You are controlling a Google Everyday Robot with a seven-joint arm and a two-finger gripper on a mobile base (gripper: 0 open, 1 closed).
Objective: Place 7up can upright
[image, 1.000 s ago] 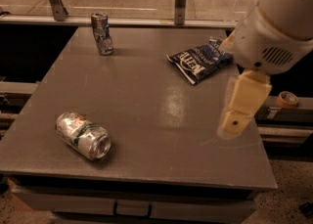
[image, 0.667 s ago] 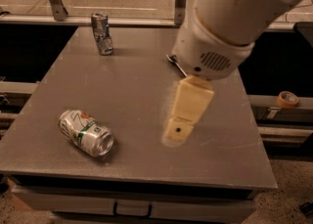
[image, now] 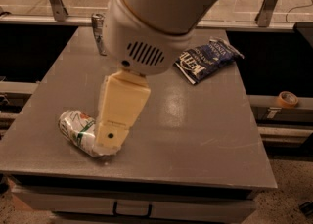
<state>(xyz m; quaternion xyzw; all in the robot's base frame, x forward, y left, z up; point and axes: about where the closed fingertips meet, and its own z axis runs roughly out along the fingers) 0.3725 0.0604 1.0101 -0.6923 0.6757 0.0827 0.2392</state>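
We noted the 7up can [image: 76,127] lying on its side near the front-left corner of the table [image: 205,135]. The gripper [image: 110,140] sat high in front of the can's right end, covering it. We could not tell whether it held the can. A blue chip bag [image: 208,59] lay toward the back-right corner.

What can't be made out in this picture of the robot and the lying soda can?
Camera view:
- Silver-white, green-marked 7up can, lying on the grey table: right end hidden behind the cream claw over it.
- Slim silver can at the back: partly covered by the white arm.
- Dark blue snack bag: left corner behind the arm.
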